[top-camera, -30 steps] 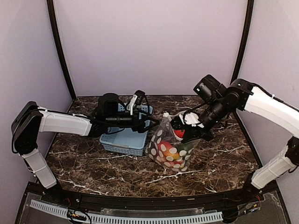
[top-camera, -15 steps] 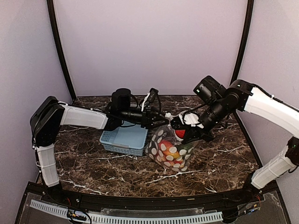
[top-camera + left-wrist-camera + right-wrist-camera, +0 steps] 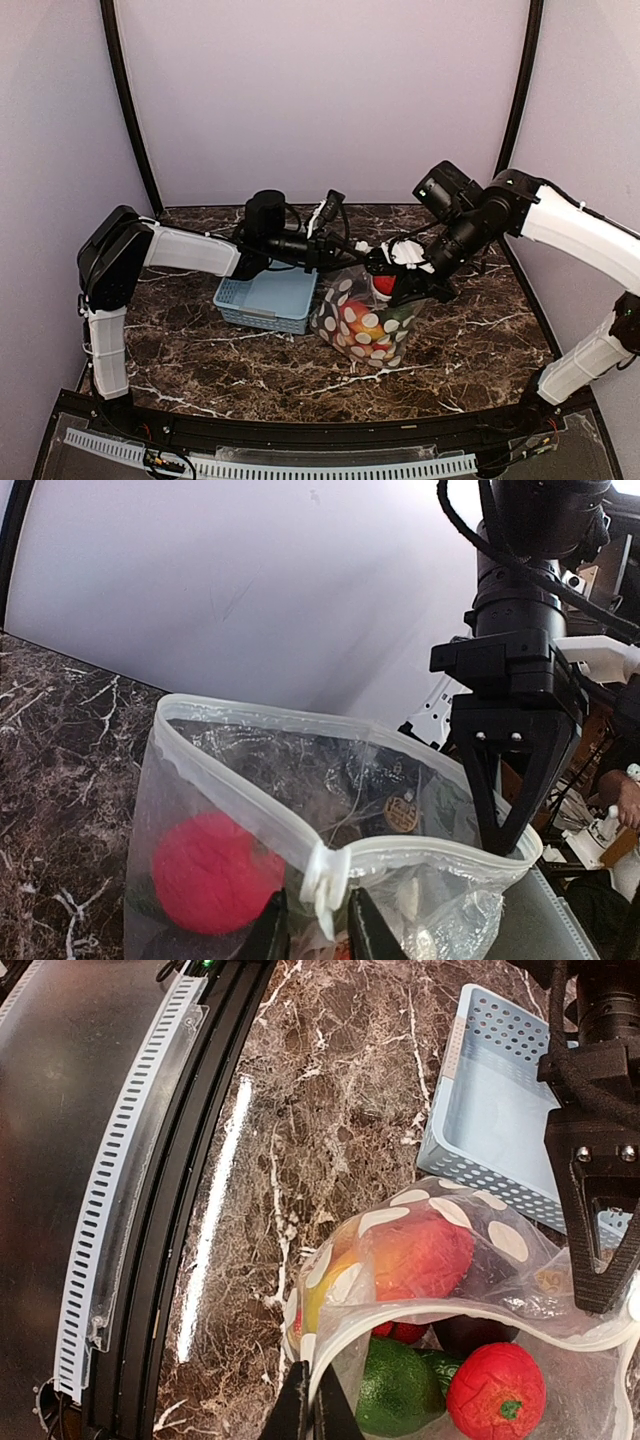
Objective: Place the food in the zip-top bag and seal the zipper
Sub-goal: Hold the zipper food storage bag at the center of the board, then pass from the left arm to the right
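Best to keep the clear white-dotted plastic zip-top bag (image 3: 365, 325) taut & draw its small whitish slider (image 3: 322, 875) straight along the open mouth. Left gripper (image 3: 320, 928): fingers nearly together astride the slider, contact unclear; right gripper (image 3: 312, 1400) pinches the bag rim. Toy food (image 3: 497, 1390) inside; bag sits by light-blue slotted basket (image 3: 265, 300)

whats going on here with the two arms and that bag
The food is inside the zip-top bag, which stands beside a blue basket. The right claw pinches the bag's mouth edge, and the left claw straddles the zipper slider. The mouth is open, not yet zipped.
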You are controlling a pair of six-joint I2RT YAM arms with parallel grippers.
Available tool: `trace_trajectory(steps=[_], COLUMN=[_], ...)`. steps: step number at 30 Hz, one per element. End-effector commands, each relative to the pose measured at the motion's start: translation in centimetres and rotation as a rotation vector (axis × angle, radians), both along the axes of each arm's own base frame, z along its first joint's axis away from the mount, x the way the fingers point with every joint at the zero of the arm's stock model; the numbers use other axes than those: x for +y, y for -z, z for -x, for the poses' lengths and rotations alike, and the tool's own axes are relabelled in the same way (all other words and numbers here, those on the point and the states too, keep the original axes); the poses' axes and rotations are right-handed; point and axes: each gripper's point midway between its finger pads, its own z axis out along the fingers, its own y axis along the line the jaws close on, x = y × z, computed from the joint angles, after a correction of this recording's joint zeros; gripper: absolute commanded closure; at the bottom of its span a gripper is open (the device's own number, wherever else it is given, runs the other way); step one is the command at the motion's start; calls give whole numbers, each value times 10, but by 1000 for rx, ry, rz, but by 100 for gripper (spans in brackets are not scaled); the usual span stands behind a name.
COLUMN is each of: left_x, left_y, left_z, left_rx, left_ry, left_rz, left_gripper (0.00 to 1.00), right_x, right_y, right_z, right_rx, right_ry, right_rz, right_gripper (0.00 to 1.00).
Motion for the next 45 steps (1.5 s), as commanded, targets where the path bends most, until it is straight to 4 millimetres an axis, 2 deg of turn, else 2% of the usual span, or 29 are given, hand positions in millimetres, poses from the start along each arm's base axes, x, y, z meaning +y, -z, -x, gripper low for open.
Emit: trace_trajectory(steps=[1,6,13,19,24,28,30,32,35,37,40,45], left_x=[4,7,9,10,12,13,11,8,4,0,-4,-1], left_y=[-30,-35,-45,-55,-68,-80,-86,-87,-89,-84,-75,-70], left_z=[0,-6,-18,-26,-28,-29,-29,-25,-18,-12,-5,6], left_rx=[-54,-67,-82,-76,-92,-102,-107,-106,-126,-142,-171,-193], left_ry=[16,-25,-112,-166,-198,-240,-265,-267,-269,-269,-278,-293], left_rz=[66,69,76,109,136,159,169,166,153,125,77,55], left_gripper=[83,89,98,99,99,99,99,99,99,99,99,99], right_x=[1,-8,-30,-47,-59,-63,-58,-46,-27,-16,0,25], right_y=[-7,-5,-15,-8,-11,-20,-38,-62,-97,-107,-104,-77], right_z=[-4,-14,-43,-59,-78,-89,-95,-89,-85,-95,-109,-104], right_rx=[-17,-39,-54,-61,-68,-74,-55,26,128,158,181,217], right_ry=[26,69,168,226,277,312,347,339,323,361,396,347], right_rz=[2,19,-31,-26,-39,-51,-95,-164,-267,-299,-300,-255], right_gripper=[98,98,98,97,96,89,77,68,63,62,61,64])
